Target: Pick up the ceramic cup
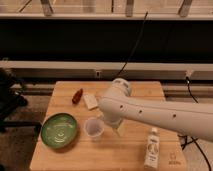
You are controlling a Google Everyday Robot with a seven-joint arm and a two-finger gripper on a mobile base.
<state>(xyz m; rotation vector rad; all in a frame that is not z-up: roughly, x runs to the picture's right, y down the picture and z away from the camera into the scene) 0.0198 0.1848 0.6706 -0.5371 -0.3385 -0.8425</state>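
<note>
The ceramic cup (94,127), small, pale greyish-white and without a handle, stands upright on the wooden table (70,159), just right of the green bowl (60,131). My white arm reaches in from the right across the table. My gripper (117,127) hangs below the arm's rounded end, right beside the cup on its right. Most of the gripper is hidden by the arm.
A small red object (77,96) and a pale flat block (90,101) lie at the back left of the table. A white bottle with a green label (152,147) lies near the front right. A black cable runs behind the table.
</note>
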